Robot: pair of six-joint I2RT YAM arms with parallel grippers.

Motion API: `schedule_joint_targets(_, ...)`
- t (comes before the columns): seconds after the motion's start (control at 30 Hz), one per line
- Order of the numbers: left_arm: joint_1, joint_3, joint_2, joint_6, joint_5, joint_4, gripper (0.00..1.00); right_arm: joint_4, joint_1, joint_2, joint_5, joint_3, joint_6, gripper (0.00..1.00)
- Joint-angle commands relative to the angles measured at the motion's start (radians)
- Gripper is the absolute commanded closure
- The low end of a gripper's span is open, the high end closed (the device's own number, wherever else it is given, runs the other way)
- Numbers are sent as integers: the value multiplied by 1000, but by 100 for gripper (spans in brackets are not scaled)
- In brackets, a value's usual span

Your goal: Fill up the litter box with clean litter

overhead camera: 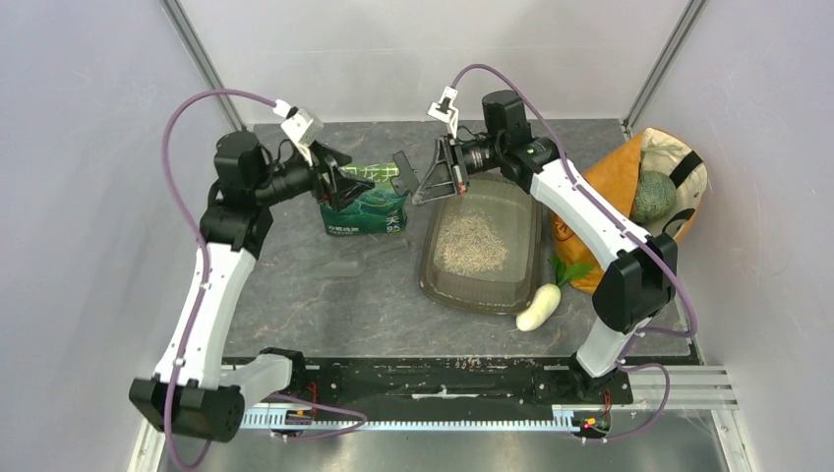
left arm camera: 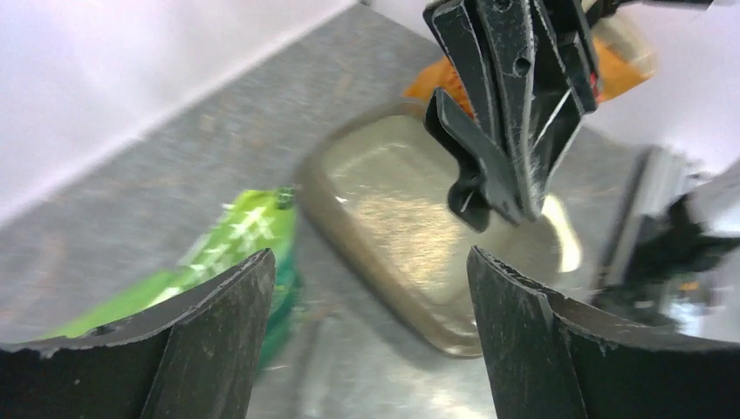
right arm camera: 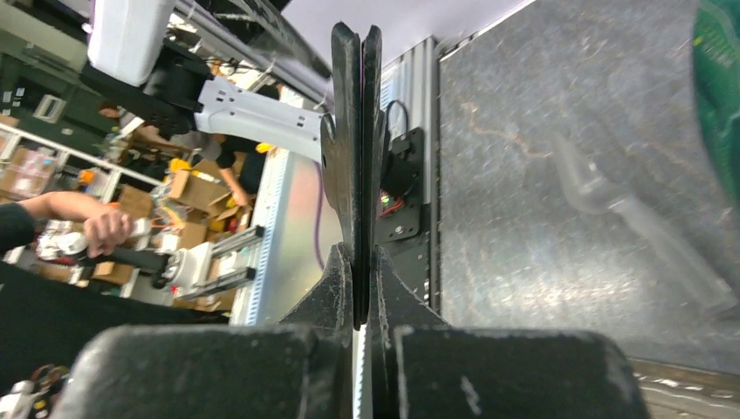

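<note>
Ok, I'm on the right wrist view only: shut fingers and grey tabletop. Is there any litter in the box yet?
Observer: Yes. The top view shows a loose heap of litter in the middle of the litter box; the floor at its far end and right side is bare.
Operator: Where's my gripper relative to it?
Observer: The right gripper is over the box's far left corner, beside the green bag.
Operator: And the other arm?
Observer: The left gripper is open, with nothing between its fingers, near the bag's top.
</note>
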Motion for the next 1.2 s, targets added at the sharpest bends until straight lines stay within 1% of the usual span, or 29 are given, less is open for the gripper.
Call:
schedule_joint_targets(0.0,1,-41,-182,724,-151,-72,13,-128,3,12,-108,11,1,100)
schedule_joint_targets(0.03,1,-93,-216,852,-149,-66,13,-130,10,6,-124,-3,9,100)
schedule_joint_targets(0.07,1,-154,-264,969,-149,-17,13,-140,18,-3,-133,-18,9,100)
schedule_joint_targets(0.13,0,-292,-339,1102,-132,162,13,-165,36,-23,-128,-44,1,100)
schedule_joint_targets(0.2,-3,-337,-370,1264,-58,150,13,-190,56,-33,-126,-60,-3,100)
schedule_joint_targets(0.27,-11,-364,-387,1358,-2,147,13,-240,79,-39,-116,-60,-29,100)
schedule_joint_targets(0.33,-26,-391,-400,1469,25,151,14,-315,109,-40,-107,-51,-72,100)
schedule_joint_targets(0.4,-37,-397,-408,1499,47,156,15,-383,137,-38,-101,-42,-116,100)
schedule_joint_targets(0.43,-40,-397,-414,1509,64,150,15,-390,152,-43,-95,-48,-123,100)
schedule_joint_targets(0.53,-53,-405,-441,1584,138,99,16,-395,181,-54,-90,-70,-123,100)
schedule_joint_targets(0.6,-62,-407,-452,1671,174,40,18,-403,196,-55,-91,-74,-123,100)
schedule_joint_targets(0.67,-70,-394,-456,1726,211,-34,21,-401,208,-50,-91,-72,-121,100)
schedule_joint_targets(0.73,-83,-374,-456,1907,239,-216,25,-403,223,-40,-95,-63,-117,100)
schedule_joint_targets(0.77,-92,-370,-454,1966,242,-265,27,-404,231,-35,-96,-59,-114,100)
schedule_joint_targets(0.8,-99,-367,-452,1997,240,-294,28,-404,238,-30,-100,-54,-114,100)
schedule_joint_targets(0.9,-127,-358,-437,2028,217,-328,29,-404,259,-13,-109,-42,-111,100)
schedule_joint_targets(1.03,-157,-357,-431,2041,191,-333,31,-404,275,12,-123,-25,-103,100)
schedule_joint_targets(1.1,-169,-358,-429,2063,190,-335,35,-404,280,24,-128,-19,-96,100)
schedule_joint_targets(1.17,-177,-347,-426,2050,200,-335,43,-390,283,35,-135,-19,-70,100)
